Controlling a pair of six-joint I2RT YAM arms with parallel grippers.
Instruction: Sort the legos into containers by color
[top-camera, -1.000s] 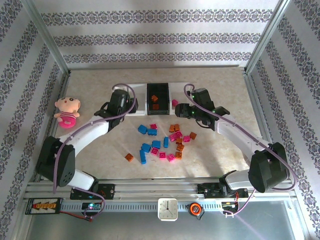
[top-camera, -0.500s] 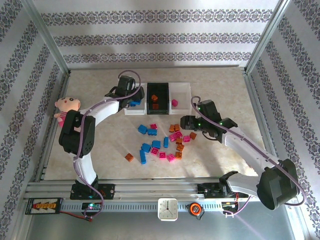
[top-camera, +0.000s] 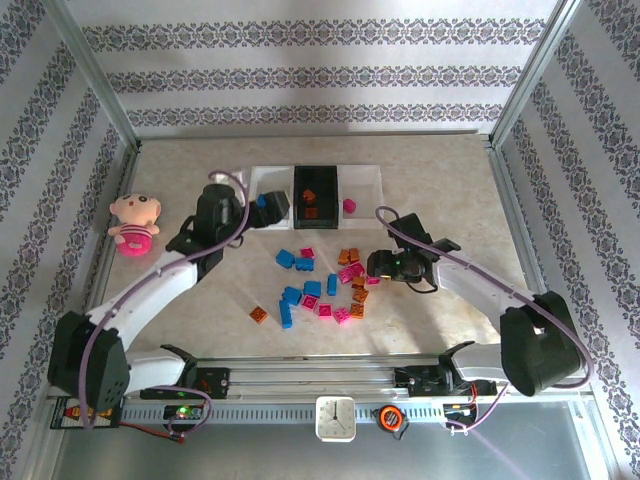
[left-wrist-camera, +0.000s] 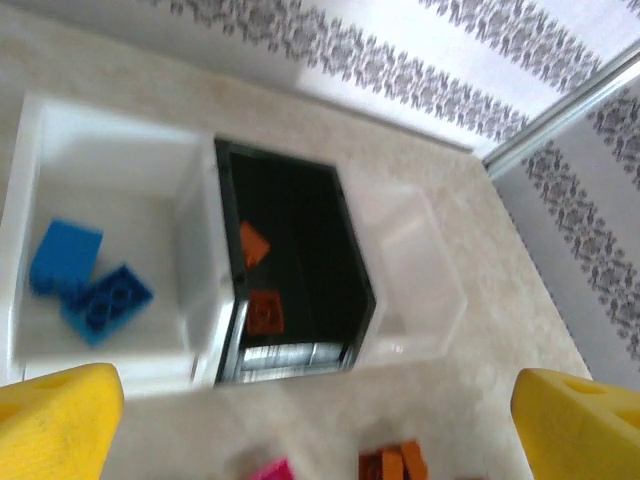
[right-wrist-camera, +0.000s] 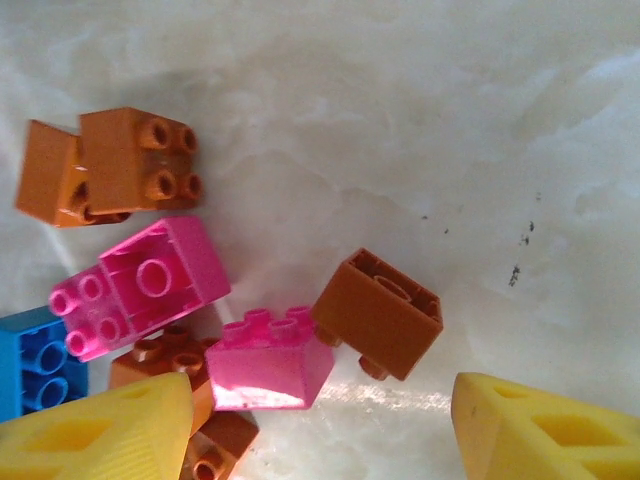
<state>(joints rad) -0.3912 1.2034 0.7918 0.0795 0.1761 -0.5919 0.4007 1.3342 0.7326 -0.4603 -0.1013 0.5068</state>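
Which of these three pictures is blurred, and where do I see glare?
Left wrist view: soft all over; the blue bricks in the left white bin look smeared. Right wrist view: the bricks are sharp, but the glossy table throws a bright glare just below the pink brick. Top external view: sharp and evenly lit, with no strong glare.

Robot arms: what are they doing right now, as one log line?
left gripper: open, empty, facing left white bin with blue bricks | right gripper: open, above orange brick on table | sorting: unfinished

Marbled table bears legos, containers, plush doll.
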